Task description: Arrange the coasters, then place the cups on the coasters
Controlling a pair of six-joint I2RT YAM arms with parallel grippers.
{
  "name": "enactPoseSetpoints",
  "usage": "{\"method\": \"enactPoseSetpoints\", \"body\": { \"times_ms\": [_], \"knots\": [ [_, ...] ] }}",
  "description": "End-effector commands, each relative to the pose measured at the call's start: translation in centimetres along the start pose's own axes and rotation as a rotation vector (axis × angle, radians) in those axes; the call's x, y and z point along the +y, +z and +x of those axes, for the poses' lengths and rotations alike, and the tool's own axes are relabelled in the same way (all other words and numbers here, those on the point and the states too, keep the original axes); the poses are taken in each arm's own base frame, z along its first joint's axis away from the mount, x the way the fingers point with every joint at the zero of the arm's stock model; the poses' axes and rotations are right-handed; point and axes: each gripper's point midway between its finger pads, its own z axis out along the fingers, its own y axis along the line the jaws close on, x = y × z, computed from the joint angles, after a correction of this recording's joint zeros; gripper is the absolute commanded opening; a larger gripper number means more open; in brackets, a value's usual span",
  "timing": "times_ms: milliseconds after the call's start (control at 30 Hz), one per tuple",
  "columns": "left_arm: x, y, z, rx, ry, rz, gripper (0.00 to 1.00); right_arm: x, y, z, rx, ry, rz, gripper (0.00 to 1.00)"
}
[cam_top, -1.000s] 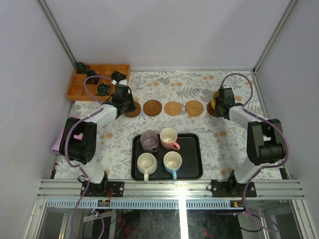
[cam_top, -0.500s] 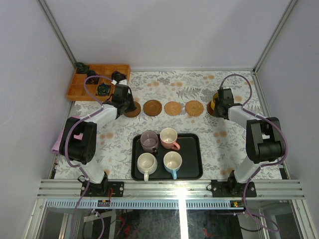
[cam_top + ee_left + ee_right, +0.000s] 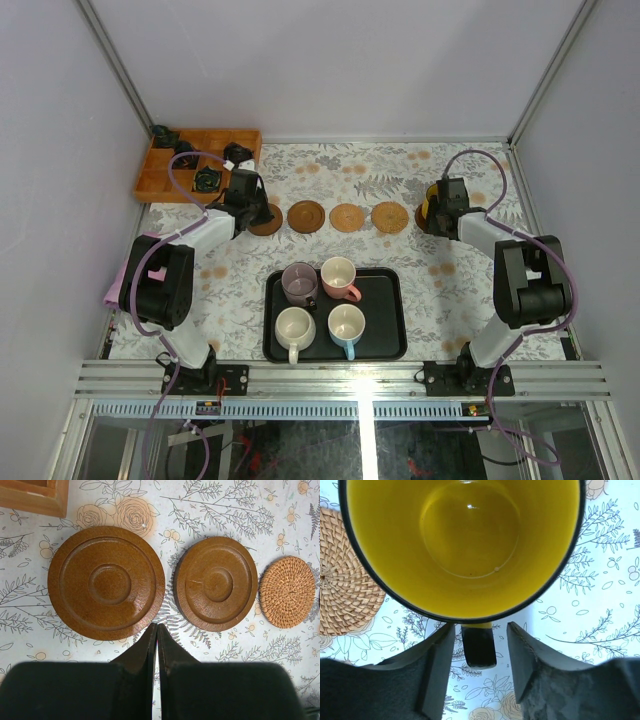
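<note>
The right pincer (image 3: 480, 626) has just let go — its jaws now stand partly apart, one either side of the handle (image 3: 478, 647) of the yellow cup (image 3: 465, 540) and clear of it, holding nothing. The cup sits straight ahead of it, seemingly on the end coaster (image 3: 421, 225), though that disc is almost hidden. So one cup looks placed, with four more cups (image 3: 346, 322) waiting on the tray (image 3: 386, 300). The left pincer (image 3: 156, 630) stays shut and empty, just short of two wooden coasters (image 3: 106, 582).

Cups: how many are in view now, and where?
5. Mauve cup, pink cup, cream-white cup and light blue cup stand on the black tray. The yellow cup stands at the right end of the coaster row, its handle between the open jaws of the right claw.
</note>
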Motion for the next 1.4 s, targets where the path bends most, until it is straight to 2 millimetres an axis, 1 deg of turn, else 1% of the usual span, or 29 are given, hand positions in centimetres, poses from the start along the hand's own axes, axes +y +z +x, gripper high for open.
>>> {"method": "enactPoseSetpoints", "body": {
  "times_ms": [0,67,167,267,400,467,533,633,667,700,767,867,900,933,967,1033,1133,1233,1367],
  "knots": [
    [-0.5,-0.1,-1.1,-0.04,0.012,0.027,0.0,-0.6,-2.0,-2.3,-0.066,0.03,0.021,0.57],
    [-0.5,-0.1,-1.0,-0.038,0.012,0.03,0.0,-0.7,-2.5,-2.2,-0.067,0.032,0.021,0.6],
    [-0.6,0.0,-0.9,-0.037,0.01,0.033,0.0,-0.8,-3.3,-2.2,-0.071,0.034,0.019,0.61],
    [-0.6,-0.1,-1.0,-0.04,0.008,0.033,0.0,-0.9,-4.6,-2.6,-0.086,0.041,0.013,0.62],
    [-0.5,-0.3,-0.9,-0.042,0.006,0.031,0.0,-0.4,-7.2,-3.2,-0.113,0.044,-0.005,0.62],
    [-0.4,-0.5,-0.9,-0.044,0.006,0.03,0.0,0.5,-8.8,-3.1,-0.122,0.03,-0.028,0.63],
    [-0.4,-0.6,-0.9,-0.046,0.006,0.028,0.0,1.8,-10.3,-2.3,-0.117,-0.007,-0.06,0.64],
    [-0.3,-0.9,-0.8,-0.047,0.004,0.027,0.0,4.7,-12.9,-0.4,-0.101,-0.089,-0.147,0.7],
    [-0.3,-1.0,-0.7,-0.047,0.004,0.029,0.0,5.7,-13.7,0.4,-0.094,-0.121,-0.176,0.73],
    [-0.3,-1.2,-0.7,-0.045,0.006,0.029,0.0,6.9,-14.6,1.3,-0.088,-0.156,-0.217,0.78],
    [-0.3,-1.4,-0.5,-0.041,0.012,0.032,0.0,8.4,-16.2,2.4,-0.079,-0.18,-0.286,0.85],
    [-0.3,-1.7,-0.3,-0.033,0.022,0.041,0.0,9.9,-18.3,3.4,-0.071,-0.17,-0.402,0.88],
    [-0.4,-1.8,-0.2,-0.032,0.022,0.044,0.0,10.3,-19.0,3.5,-0.071,-0.166,-0.44,0.91],
    [-0.4,-1.9,-0.2,-0.031,0.023,0.048,0.0,10.7,-19.6,3.9,-0.064,-0.172,-0.474,0.98],
    [-0.5,-2.0,-0.1,-0.029,0.022,0.052,0.0,10.9,-20.1,4.4,-0.051,-0.18,-0.499,1.0],
    [-0.7,-2.3,-0.1,-0.029,0.017,0.064,0.0,11.3,-20.9,5.3,-0.024,-0.203,-0.541,1.0],
    [-1.0,-3.0,-0.3,-0.042,0.005,0.075,0.02,11.9,-21.5,6.9,0.011,-0.242,-0.587,1.0],
    [-1.1,-3.9,-0.9,-0.066,0.001,0.077,0.02,12.5,-21.5,8.0,0.038,-0.266,-0.606,0.99],
    [-0.8,-5.0,-1.5,-0.095,-0.003,0.061,0.03,13.4,-21.5,9.0,0.054,-0.282,-0.628,0.96]
  ]
}}
